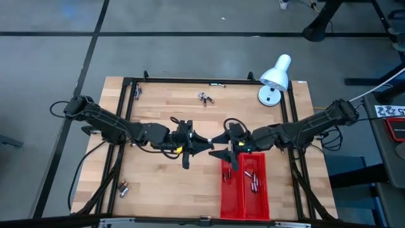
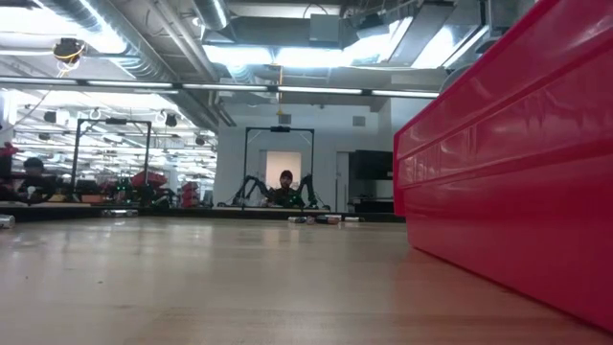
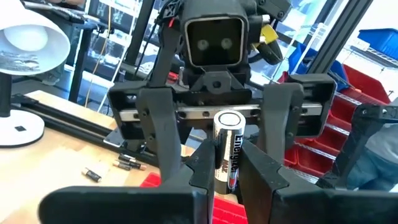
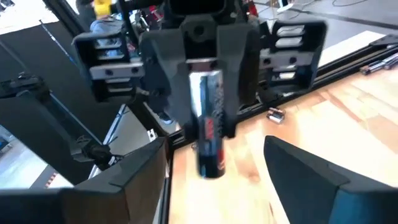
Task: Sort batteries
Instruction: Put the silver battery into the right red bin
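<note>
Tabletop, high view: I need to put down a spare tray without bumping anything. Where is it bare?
Bare wood lies below the left gripper, between the corner batteries and the red tray. The middle is crowded: both grippers meet there. Lamp fills the far right corner.

table: pale wood planks, smooth, faint sheen, centre of the high view
red tray: glossy moulded plastic, lower right of the table
battery: shiny metal cap, glossy printed silver-and-dark sleeve, centre of the left wrist view
left gripper: matt dark plastic fingers
right gripper: matt dark plastic fingers
lamp: smooth white shade, glossy, upper right of the table
table frame: black metal bars, satin
floor: grey, matt
</note>
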Controlling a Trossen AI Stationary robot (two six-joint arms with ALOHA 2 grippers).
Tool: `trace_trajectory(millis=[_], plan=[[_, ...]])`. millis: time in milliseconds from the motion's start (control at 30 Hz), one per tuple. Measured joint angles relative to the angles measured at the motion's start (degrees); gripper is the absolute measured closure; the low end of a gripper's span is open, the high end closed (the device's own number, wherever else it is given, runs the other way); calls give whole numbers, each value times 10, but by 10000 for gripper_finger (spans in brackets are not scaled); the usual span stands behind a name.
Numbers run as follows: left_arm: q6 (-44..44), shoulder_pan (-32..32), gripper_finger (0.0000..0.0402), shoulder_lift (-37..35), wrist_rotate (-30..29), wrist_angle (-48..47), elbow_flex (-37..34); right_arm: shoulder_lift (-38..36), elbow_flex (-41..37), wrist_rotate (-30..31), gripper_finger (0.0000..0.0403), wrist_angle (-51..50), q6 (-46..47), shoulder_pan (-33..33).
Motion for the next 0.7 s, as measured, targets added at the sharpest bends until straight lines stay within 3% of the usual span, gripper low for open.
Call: trace_trajectory(millis=[200, 700], plan=[[-12, 7, 355, 0, 0, -10, 0, 0, 0, -3, 184, -2, -2, -7], [-17, 11, 352, 0, 0, -21, 0, 0, 0, -15, 355, -8, -31, -11]])
